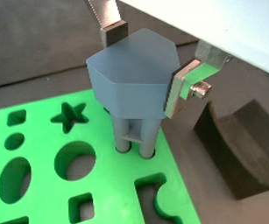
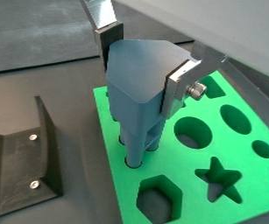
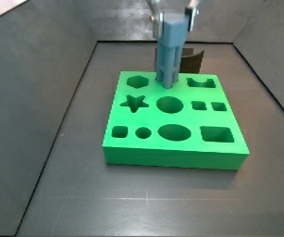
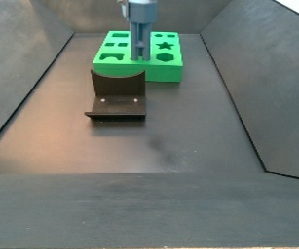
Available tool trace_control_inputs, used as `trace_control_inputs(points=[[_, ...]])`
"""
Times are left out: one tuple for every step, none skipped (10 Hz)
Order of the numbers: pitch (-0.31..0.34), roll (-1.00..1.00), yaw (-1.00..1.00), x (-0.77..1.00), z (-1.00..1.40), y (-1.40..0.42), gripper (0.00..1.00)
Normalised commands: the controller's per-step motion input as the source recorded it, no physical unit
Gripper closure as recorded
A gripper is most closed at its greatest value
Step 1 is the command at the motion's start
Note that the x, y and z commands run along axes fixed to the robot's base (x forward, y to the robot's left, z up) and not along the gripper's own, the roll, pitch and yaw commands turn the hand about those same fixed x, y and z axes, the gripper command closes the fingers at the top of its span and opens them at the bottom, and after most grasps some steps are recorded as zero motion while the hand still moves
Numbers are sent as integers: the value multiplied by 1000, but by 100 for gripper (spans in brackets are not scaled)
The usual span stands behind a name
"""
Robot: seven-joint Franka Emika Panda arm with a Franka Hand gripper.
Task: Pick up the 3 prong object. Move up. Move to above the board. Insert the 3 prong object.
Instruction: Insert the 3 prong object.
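Note:
My gripper [image 1: 148, 66] is shut on the blocky head of the steel-blue 3 prong object [image 1: 130, 74], one silver finger on each side. It holds the piece upright over the bright green board [image 1: 113, 188]. The lower ends of the legs sit in small holes near the board's edge on the fixture side, between the hexagon cutout and the U-shaped cutout. The other wrist view shows the same grip [image 2: 145, 63] on the piece [image 2: 137, 87] over the board [image 2: 119, 188]. In both side views the gripper [image 3: 171, 14] [image 4: 141, 10] holds the piece [image 3: 169, 56] [image 4: 140, 44] over the board [image 3: 169, 157] [image 4: 171, 68].
The dark fixture [image 4: 117, 97] stands on the floor right beside the board, also showing in both wrist views [image 1: 248, 140] [image 2: 14, 166] and behind the board [image 3: 196, 60]. Grey sloping walls [image 4: 35, 88] enclose the dark floor.

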Motion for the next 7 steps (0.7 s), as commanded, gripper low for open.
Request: trace_control_inputs(points=[[0,201,0,611,-863,-214,100],[0,241,0,709,-783,-157,100],[0,273,0,777,-729,-123,100],[0,239,0,760,-794,-174,100],[0,209,0,669,-857,-203,100],[-7,-21,0,0,0,0,100],[0,14,0,0,0,0,100]])
